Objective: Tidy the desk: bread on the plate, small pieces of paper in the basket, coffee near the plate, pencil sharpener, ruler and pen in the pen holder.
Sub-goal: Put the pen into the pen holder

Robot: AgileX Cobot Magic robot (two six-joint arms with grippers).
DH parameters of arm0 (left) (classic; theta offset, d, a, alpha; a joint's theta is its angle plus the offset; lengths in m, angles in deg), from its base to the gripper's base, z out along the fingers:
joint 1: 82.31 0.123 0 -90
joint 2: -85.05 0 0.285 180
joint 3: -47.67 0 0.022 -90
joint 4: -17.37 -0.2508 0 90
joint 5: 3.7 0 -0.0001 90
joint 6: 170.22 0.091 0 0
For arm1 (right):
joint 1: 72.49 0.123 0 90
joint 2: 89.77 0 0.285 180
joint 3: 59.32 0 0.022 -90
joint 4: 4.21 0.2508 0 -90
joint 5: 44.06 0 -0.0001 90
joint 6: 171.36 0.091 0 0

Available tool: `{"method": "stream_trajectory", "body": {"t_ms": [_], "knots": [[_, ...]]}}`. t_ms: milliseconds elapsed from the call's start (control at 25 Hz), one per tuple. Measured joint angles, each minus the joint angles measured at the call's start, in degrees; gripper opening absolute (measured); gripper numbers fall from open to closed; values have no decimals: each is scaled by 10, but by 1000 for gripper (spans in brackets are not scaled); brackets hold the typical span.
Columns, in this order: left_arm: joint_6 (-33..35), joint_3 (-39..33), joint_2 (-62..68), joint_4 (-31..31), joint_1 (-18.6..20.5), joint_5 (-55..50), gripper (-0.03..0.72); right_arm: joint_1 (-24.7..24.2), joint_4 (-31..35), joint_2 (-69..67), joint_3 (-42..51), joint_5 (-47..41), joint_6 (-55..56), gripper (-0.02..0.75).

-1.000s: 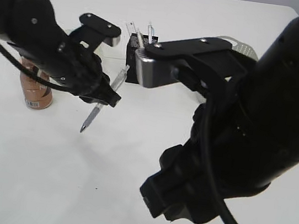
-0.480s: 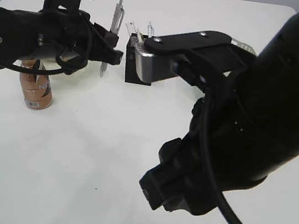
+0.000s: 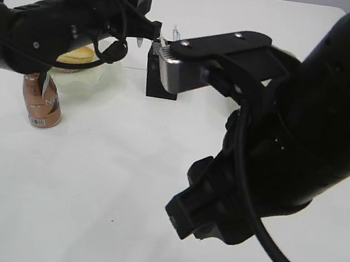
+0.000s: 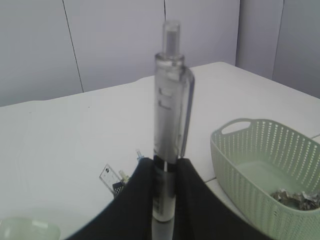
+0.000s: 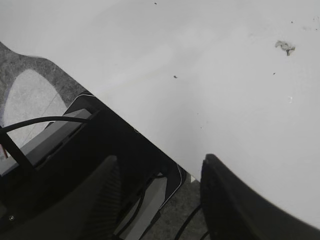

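A white worktop (image 3: 90,178) is filling most of the scene, lying under even, soft light. Pale panelled walls (image 4: 110,40) with thin dark seams are standing behind its far edge. Beyond the near edge, a speckled grey floor (image 5: 30,75) is showing, with a brighter oval patch lying on it.
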Motion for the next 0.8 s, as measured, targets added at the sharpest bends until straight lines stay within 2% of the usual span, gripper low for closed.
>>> {"method": "stream_trajectory", "body": {"t_ms": [240,520,800], "knots": [[-4,100,80,3,1,6,74,0,-7,0,0,9,0,384],[-73,204,162,12,19,1,74,0,-18,0,0,11,0,384],[-85,283,222,15,26,-23,76,0,-23,0,0,12,0,384]]}}
